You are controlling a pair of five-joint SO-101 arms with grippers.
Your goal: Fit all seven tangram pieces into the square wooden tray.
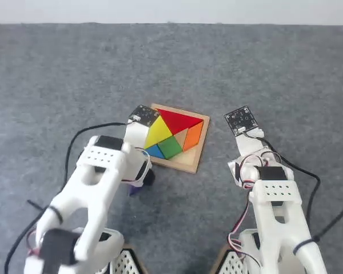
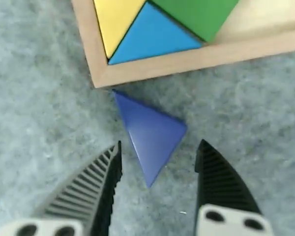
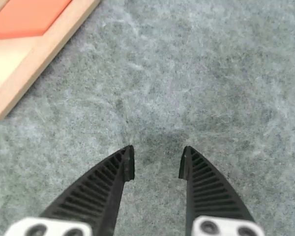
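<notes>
The square wooden tray (image 1: 195,162) lies mid-table and holds red (image 1: 177,120), yellow (image 1: 157,131), green (image 1: 170,147), light blue (image 1: 155,151) and orange (image 1: 193,135) pieces. A dark blue triangle (image 2: 150,132) rests on the carpet just outside a tray corner (image 2: 101,78). My left gripper (image 2: 160,152) hangs open over it, one finger on each side of the triangle's near tip. To the tray's right, my right gripper (image 3: 157,162) is open above bare carpet, with the tray rim (image 3: 34,59) and the orange piece (image 3: 29,17) off to one side.
Grey carpet covers the whole table. Bare wood shows inside the tray (image 2: 265,19) beside the green piece. A black cable (image 1: 86,134) loops out to the left of the left arm (image 1: 97,171). The right arm (image 1: 268,194) stands apart from the tray.
</notes>
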